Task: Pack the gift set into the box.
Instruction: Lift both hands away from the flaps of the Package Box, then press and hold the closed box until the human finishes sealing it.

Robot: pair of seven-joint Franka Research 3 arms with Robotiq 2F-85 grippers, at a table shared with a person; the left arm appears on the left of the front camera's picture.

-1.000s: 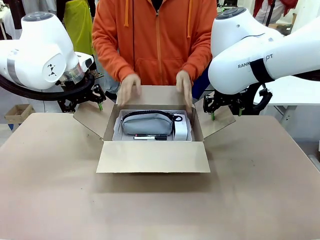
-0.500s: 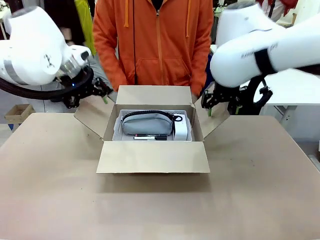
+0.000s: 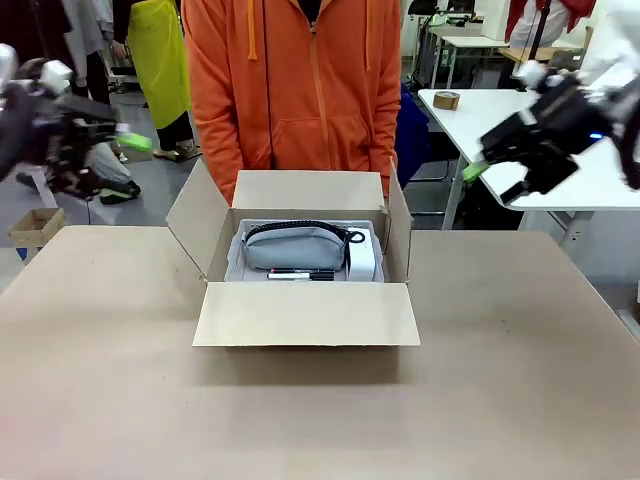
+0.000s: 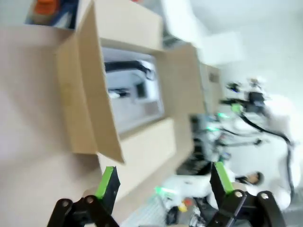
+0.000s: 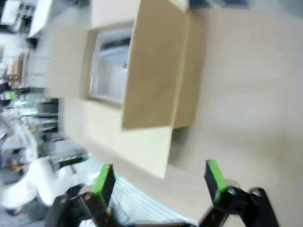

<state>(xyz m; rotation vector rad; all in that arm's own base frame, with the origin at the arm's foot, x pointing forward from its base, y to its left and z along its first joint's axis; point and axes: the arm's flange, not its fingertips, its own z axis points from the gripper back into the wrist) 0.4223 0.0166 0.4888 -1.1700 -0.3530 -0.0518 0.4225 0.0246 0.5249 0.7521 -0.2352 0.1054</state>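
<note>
Front view: the box (image 3: 300, 315) is set at the middle of the table (image 3: 520, 380), its long axis parallel to the near edge and all four flaps open. Inside lies the tray (image 3: 233, 262) with the pouch (image 3: 295, 248), the pen (image 3: 300, 273) and the white item (image 3: 361, 258). Only the flaps are judged left to close. A person (image 3: 290, 90) is seen at the far edge. The left gripper (image 3: 128, 145) is held beyond the far left corner and the right gripper (image 3: 488, 180) beyond the far right corner. Both are blurred, well apart from the box and probably equally far. Each side flap faces its own arm.

Left wrist view: the jaws are seen apart with nothing between them, and the box lies ahead, above the fingers.

Right wrist view: the jaws are likewise apart and empty, and the box is seen ahead, the tray visible inside it.
</note>
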